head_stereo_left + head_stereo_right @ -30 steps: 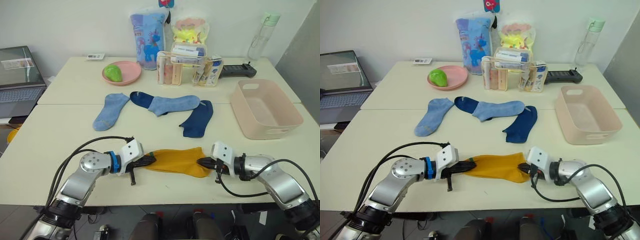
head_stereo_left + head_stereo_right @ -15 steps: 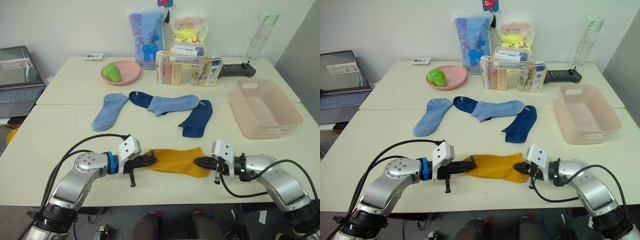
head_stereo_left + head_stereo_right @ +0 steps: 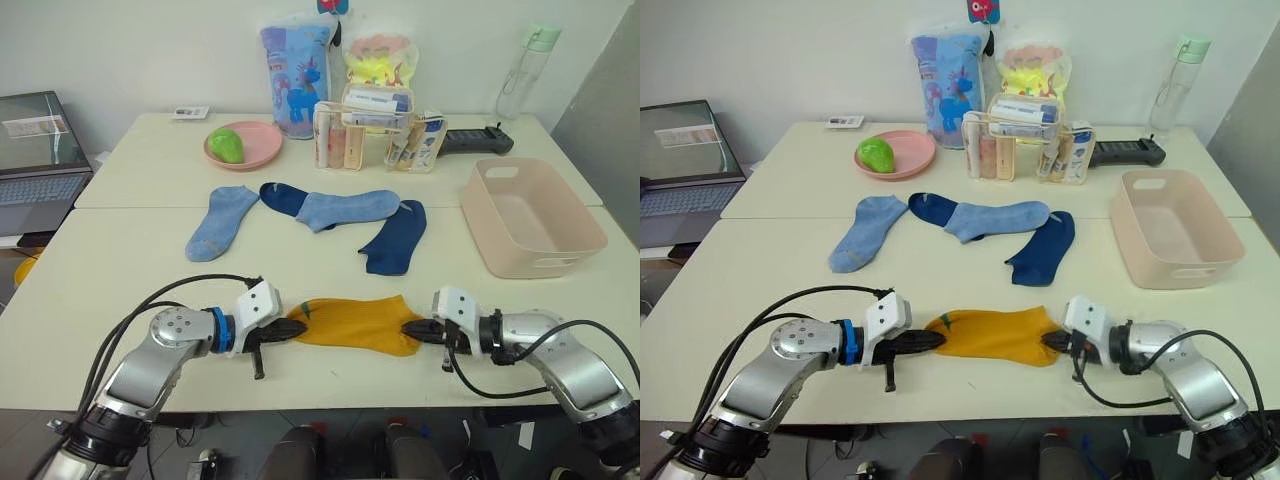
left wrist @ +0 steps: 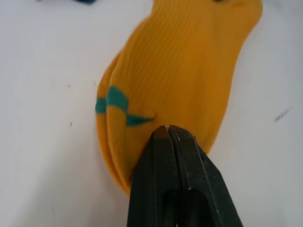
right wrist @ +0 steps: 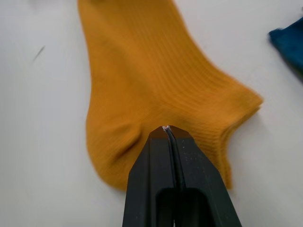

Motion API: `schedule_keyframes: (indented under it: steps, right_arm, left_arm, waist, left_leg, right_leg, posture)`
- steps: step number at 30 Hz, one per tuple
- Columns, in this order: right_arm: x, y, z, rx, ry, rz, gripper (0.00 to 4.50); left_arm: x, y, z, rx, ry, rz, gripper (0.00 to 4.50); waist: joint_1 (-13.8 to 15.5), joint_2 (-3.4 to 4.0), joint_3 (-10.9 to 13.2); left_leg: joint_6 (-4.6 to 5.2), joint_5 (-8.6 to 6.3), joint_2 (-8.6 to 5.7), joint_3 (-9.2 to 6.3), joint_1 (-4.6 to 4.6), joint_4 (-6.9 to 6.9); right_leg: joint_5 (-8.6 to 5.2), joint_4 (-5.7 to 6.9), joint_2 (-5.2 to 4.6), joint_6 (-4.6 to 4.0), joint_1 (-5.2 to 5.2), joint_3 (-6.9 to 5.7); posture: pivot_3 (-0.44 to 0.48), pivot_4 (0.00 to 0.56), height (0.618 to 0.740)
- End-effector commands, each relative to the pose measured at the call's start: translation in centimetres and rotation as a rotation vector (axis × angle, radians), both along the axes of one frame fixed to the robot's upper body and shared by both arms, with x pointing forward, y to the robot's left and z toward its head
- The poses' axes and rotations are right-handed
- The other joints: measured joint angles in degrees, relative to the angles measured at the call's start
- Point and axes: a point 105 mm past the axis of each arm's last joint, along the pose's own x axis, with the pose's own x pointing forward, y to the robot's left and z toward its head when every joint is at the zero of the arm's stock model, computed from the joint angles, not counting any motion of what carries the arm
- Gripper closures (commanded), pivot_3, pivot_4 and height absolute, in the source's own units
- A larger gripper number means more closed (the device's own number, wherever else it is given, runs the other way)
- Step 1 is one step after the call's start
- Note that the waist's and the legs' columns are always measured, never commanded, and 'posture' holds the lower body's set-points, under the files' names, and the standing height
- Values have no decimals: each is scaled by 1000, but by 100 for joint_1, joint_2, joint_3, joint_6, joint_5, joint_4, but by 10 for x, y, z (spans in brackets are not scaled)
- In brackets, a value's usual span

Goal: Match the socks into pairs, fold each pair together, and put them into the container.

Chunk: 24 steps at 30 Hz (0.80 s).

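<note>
The mustard-yellow pair point(image 3: 350, 322) lies flat near the table's front edge, one sock stacked on the other, with teal marks at its left end point(image 4: 116, 101). My left gripper point(image 3: 297, 328) is shut, its tips lying on the pair's left end point(image 4: 166, 128). My right gripper point(image 3: 408, 330) is shut too, tips resting on the right end point(image 5: 166, 128). No fabric shows between either pair of fingers. Further back lie two light blue socks point(image 3: 218, 222) point(image 3: 350, 208) and two navy socks point(image 3: 395, 238) point(image 3: 280, 198), one navy partly under a light blue. The pale pink container point(image 3: 540, 258) stands empty at the right.
At the back stand a pink plate point(image 3: 262, 150) with a green object, a clear organiser point(image 3: 375, 135), two printed bags, a bottle point(image 3: 525, 70) and a black device point(image 3: 475, 140). A laptop point(image 3: 35, 150) sits far left.
Both shut grippers have slid slightly outward along the yellow pair, which now lies flatter; the pair itself has stayed in place.
</note>
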Motion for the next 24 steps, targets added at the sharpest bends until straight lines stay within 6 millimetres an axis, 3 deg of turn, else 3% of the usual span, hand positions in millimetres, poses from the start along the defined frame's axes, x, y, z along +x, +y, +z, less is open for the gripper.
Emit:
schedule_keyframes:
  steps: [1,7,11,18,24]
  right_arm:
    - [15,9,20,56,-86,-26,4457]
    - [29,14,8,35,-100,-89,4457]
    - [34,0,-8,-18,-84,-162,4457]
    - [28,-4,-16,-26,-68,-164,4457]
    - [25,-6,4,61,-50,-175,4457]
  left_arm:
    - [8,-12,23,-93,-39,16,4500]
    - [30,-11,14,-38,-65,119,4500]
    - [42,0,5,-41,-128,210,4500]
    - [32,4,-5,-68,-105,201,4500]
    - [25,15,-13,-36,-102,196,4500]
  waist:
    - [-6,0,0]
    - [-4,0,0]
    - [0,1,-1]
    - [-3,1,-2]
    - [-2,2,-3]
  left_leg:
    - [0,0,0,0,0,0]
    - [-2,1,-1,0,0,1]
    - [-3,2,-2,2,1,1]
    - [-3,2,-2,1,2,1]
    - [-3,2,-2,2,3,1]
  right_leg:
    - [0,1,0,0,-1,0]
    - [0,1,1,0,0,0]
    - [0,1,1,0,-2,1]
    - [0,1,1,0,0,1]
    - [0,1,1,0,1,2]
  posture:
    - [0,150,740]
    - [0,150,740]
    - [0,150,740]
    - [0,150,740]
    - [0,150,740]
